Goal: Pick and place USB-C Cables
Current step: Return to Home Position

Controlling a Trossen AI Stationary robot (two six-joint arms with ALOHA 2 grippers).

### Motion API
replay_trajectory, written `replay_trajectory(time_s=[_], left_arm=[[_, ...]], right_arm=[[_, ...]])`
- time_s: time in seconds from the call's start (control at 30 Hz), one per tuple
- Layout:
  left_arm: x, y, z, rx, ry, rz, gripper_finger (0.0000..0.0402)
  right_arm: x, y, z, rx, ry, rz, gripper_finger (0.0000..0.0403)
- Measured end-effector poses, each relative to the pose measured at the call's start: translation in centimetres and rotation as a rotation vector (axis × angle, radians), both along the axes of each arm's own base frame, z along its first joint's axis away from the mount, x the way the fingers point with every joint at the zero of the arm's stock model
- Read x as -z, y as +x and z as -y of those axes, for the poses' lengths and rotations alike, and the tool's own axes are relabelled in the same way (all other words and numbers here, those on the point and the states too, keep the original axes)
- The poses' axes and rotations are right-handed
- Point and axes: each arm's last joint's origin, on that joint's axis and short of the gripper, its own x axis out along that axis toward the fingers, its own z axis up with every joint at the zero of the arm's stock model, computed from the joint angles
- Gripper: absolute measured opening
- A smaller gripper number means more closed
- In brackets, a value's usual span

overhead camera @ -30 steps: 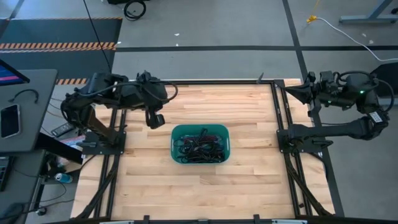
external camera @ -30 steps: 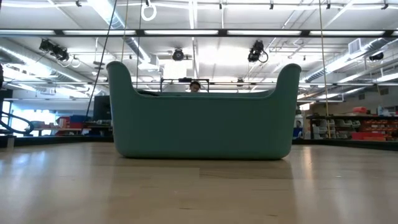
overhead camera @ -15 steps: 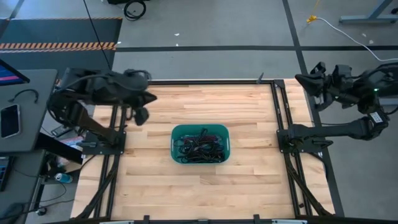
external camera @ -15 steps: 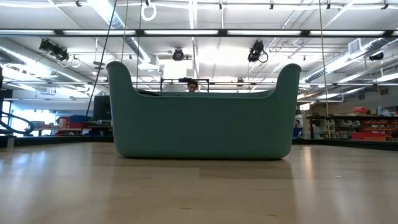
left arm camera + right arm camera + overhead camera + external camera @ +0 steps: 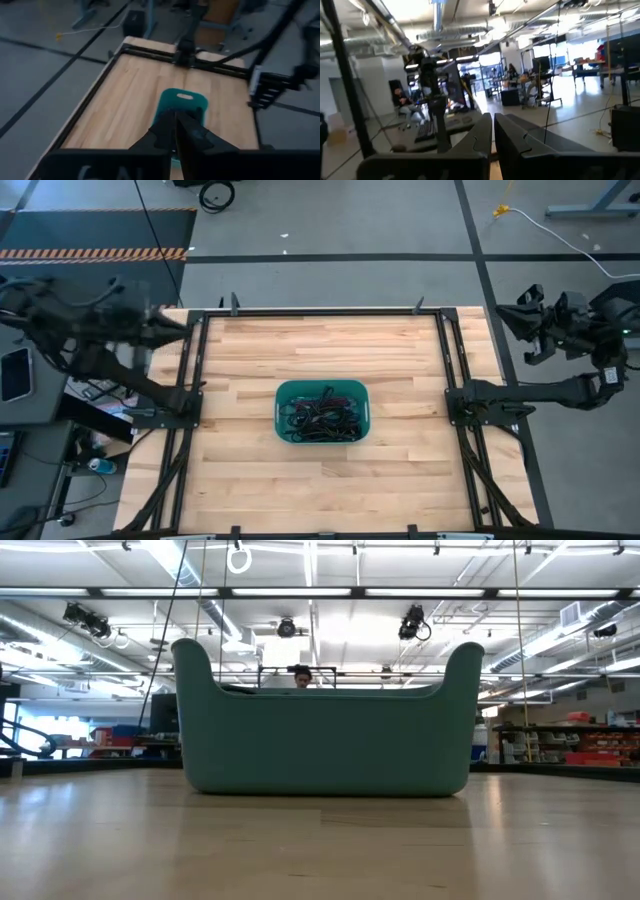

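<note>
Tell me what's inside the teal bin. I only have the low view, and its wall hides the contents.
Observer: The high view shows the teal bin holding a tangled heap of dark USB-C cables.
Operator: Confirm where the bin sits on the table.
Observer: Roughly in the middle of the wooden table, with its long side running left to right.
Operator: Report both grippers; I see neither.
Observer: The left gripper is over the table's left edge and the right gripper is beyond its right edge. Both are shut and hold nothing.
</note>
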Motion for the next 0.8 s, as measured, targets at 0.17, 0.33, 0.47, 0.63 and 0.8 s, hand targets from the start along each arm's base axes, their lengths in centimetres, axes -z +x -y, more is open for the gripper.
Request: replay_trajectory(time_s=[0.17,0.33,0.47,0.63,0.8], left_arm=[[1.6,-1.6,0.0,0.073,0.024,-0.044,0.0026],[5.5,-1.7,0.1,0.086,0.019,-0.085,0.0029],[8.7,-2.3,0.3,0.196,0.028,0.032,0.0029],[13.1,-3.8,0.2,0.329,-0.025,0.212,0.0028],[18.0,-3.8,0.3,0.337,-0.098,0.285,0.0027]], right_arm=[[1.2,-1.3,-0.3,-0.040,0.012,-0.053,0.0027],[1.5,-1.6,-0.4,-0.052,0.037,-0.063,0.0027],[1.8,-1.6,-0.4,-0.044,-0.004,-0.097,0.0027],[2.4,-1.8,-0.6,-0.097,-0.014,-0.146,0.0027],[3.0,-1.1,-0.7,-0.182,-0.005,-0.173,0.0027]])
